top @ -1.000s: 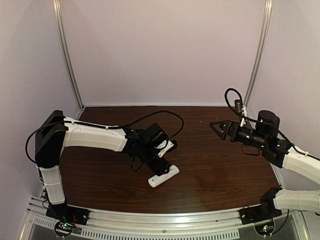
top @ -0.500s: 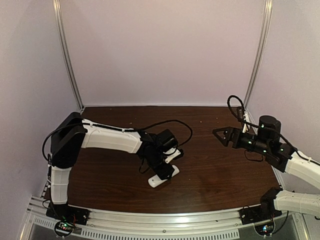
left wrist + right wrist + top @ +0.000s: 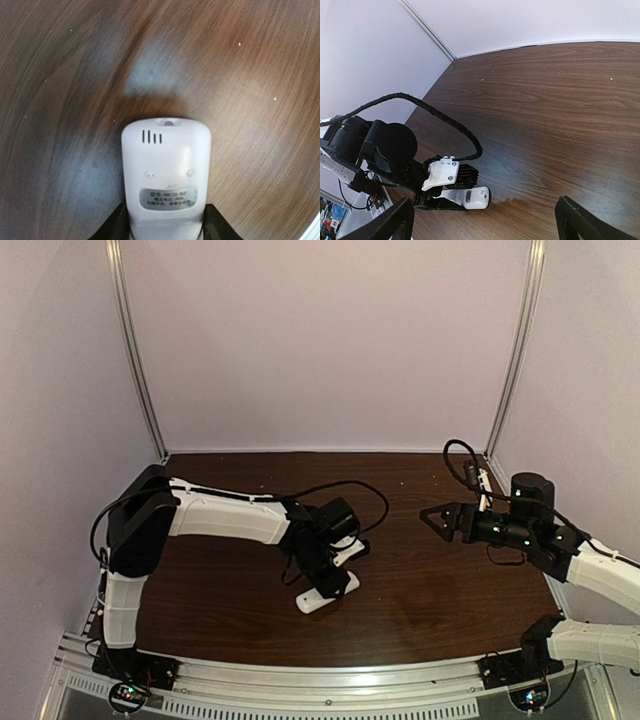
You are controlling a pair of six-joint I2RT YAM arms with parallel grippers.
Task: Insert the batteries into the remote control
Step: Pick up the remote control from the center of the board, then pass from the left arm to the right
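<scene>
Gripping the remote control (image 3: 166,170) by its long edges, your left gripper (image 3: 328,578) has its fingers (image 3: 112,227) pressed against both sides of the white handset, near the front middle of the table (image 3: 430,590). The remote's back faces the wrist camera, showing a grey label and small slots; you cannot tell whether it touches the wood. Farther back and to the right, your right gripper (image 3: 438,517) hovers above the table with fingers spread wide, holding nothing, well apart from the remote.
</scene>
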